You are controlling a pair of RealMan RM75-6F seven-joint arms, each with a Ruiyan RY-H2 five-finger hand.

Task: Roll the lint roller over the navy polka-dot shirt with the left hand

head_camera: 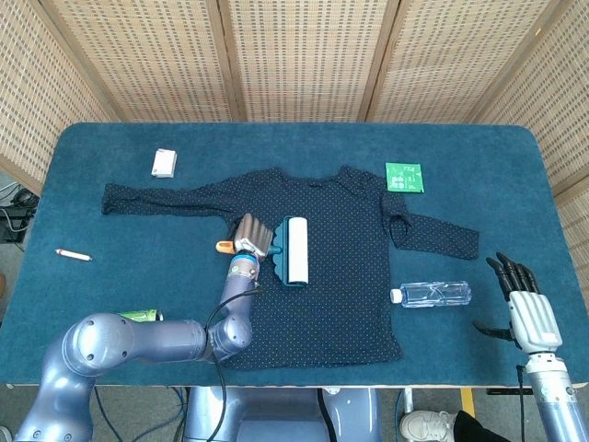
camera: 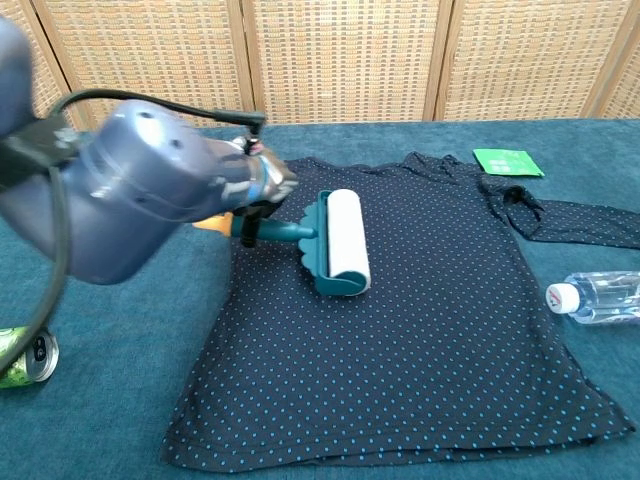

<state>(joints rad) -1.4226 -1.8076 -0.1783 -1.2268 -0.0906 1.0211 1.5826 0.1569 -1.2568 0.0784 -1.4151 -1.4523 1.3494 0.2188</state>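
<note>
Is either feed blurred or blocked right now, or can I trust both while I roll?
Head view: sharp, evenly lit, the left hand and lint roller crisp on the shirt. Chest view: the left arm looms large and motion-smeared, hiding most of the hand; the roller and shirt are clear.
</note>
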